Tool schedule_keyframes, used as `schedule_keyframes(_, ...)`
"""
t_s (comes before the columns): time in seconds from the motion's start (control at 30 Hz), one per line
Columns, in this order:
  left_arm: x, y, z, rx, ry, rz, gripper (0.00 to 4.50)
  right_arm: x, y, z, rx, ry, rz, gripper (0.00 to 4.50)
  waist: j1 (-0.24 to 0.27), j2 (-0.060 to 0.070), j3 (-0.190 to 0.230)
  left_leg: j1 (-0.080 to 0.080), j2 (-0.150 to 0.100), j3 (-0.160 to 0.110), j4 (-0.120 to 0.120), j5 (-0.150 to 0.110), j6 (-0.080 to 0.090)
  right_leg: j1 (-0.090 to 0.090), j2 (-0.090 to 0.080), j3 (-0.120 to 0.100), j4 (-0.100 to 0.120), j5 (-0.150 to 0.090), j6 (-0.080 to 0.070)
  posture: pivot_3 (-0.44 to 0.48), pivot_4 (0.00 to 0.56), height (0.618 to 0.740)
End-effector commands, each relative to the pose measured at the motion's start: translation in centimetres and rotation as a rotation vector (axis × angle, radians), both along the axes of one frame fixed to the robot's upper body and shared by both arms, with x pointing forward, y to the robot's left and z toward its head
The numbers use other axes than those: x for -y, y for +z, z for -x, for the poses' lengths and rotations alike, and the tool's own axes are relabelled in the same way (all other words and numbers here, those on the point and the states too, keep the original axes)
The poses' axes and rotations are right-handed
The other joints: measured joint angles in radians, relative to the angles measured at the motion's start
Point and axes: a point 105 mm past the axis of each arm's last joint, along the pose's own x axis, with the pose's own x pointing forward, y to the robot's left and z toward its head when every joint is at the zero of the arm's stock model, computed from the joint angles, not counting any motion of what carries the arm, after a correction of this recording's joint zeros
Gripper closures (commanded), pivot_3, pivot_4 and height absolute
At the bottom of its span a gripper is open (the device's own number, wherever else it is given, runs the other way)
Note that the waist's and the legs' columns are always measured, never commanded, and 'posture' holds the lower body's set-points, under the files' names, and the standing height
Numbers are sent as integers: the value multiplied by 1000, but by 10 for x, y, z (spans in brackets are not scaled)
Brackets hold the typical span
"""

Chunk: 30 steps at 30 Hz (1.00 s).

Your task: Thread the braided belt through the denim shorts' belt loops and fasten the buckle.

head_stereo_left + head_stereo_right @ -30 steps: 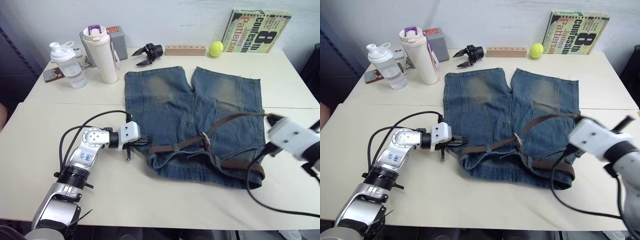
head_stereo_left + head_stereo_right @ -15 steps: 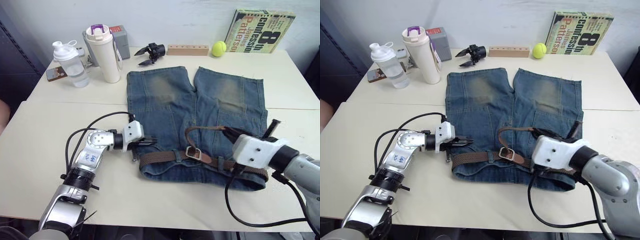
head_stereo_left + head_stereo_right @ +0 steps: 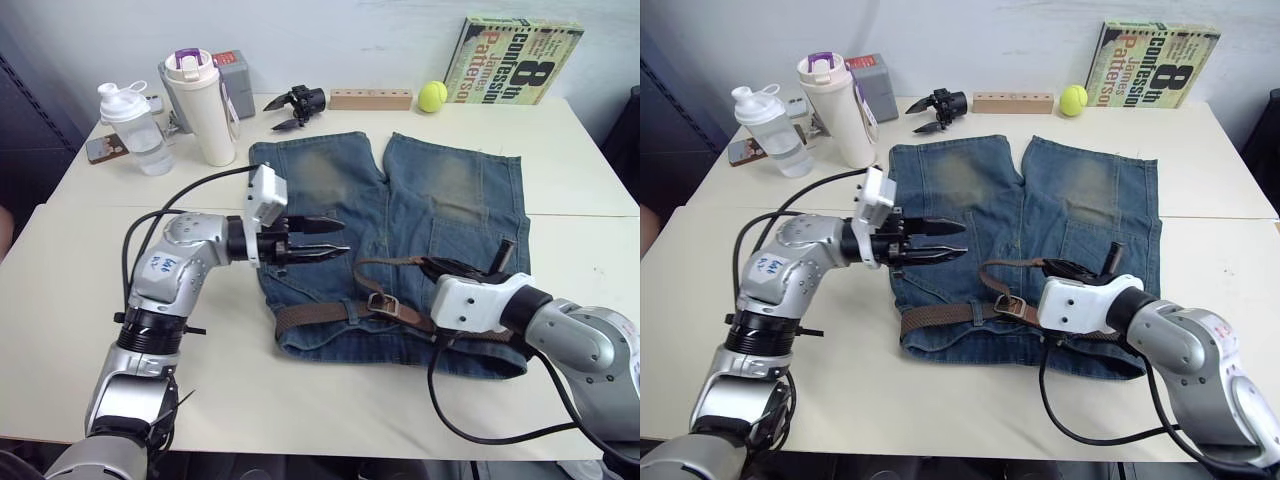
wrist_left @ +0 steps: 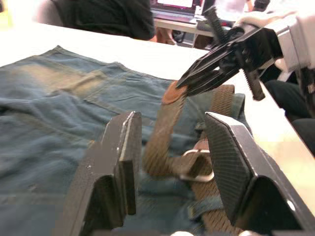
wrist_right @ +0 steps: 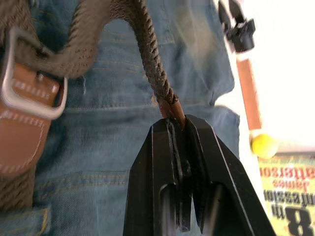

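Left gripper (image 3: 335,236) has lifted off the waistband, jaws spread, empty.
Right gripper (image 5: 173,116) pinches belt (image 5: 147,54) tip beyond buckle (image 3: 380,301); fastening step, tip already fed through frame.

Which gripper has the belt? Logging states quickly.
Left gripper: open, empty, above the denim shorts.
Right gripper: shut on the braided belt tip.

The left gripper (image 3: 335,238) lifts off the table, now open above the shorts (image 3: 400,230); the right gripper (image 3: 432,268) draws the belt (image 3: 330,312) tip inward.
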Motion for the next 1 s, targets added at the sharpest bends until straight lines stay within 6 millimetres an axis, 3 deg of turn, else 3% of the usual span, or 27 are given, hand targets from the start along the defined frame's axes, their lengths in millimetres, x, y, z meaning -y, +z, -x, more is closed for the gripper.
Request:
schedule_keyframes(0.03, 23, -5, 2, 158, -26, -99, 2202, -11, 5, -2, 58, 56, 36, 4500, 0, 0, 0, 0, 0, 0, 0, 0, 0, 0, 0, 0, 0, 0, 0, 0, 150, 657)
schedule_keyframes(0.1, 34, -16, -6, 251, 0, -161, 2202, -14, 8, -6, 77, 68, 39, 4500, 1, 0, 0, 0, -1, 1, 0, 0, 0, 0, 0, 0, 0, 0, 0, 0, 150, 657)
schedule_keyframes(0.2, 46, -18, -12, 295, 27, -174, 2202, -18, 9, -8, 89, 90, 56, 4500, 0, -1, 0, -1, -1, 1, 0, 0, 0, -1, -1, -1, 0, 0, 0, 0, 150, 657)
schedule_keyframes(0.5, 41, -28, -25, 384, 117, -256, 2202, -19, 17, -6, 110, 97, 59, 4500, 1, -2, 1, -1, -1, 1, 0, 0, 0, -1, -1, -1, 0, 0, 0, 0, 150, 657)
schedule_keyframes(0.6, 41, -31, -23, 388, 118, -265, 2922, -20, 18, -6, 110, 94, 57, 4500, 0, -2, 1, -1, -1, 0, 0, 0, 0, -1, -1, -1, 0, 0, 0, 0, 150, 657)
schedule_keyframes(0.7, 43, -34, -23, 391, 121, -274, 4254, -22, 20, -6, 113, 98, 50, 4500, -1, -2, 1, -1, -1, 0, 0, 0, 0, -1, -1, -1, 0, 0, 0, 0, 150, 657)
schedule_keyframes(0.73, 43, -33, -24, 395, 131, -275, 4452, -22, 20, -5, 115, 99, 50, 4500, -1, -2, 1, -1, -1, 0, 0, 0, 0, -1, -1, -1, 0, 0, 0, 0, 150, 657)
schedule_keyframes(1.0, 47, -31, -27, 397, 171, -248, 4452, -23, 21, -5, 106, 75, 15, 4500, 0, -2, 1, -1, -1, 0, 0, 0, 0, -1, -1, -1, 0, 0, 0, 0, 150, 657)
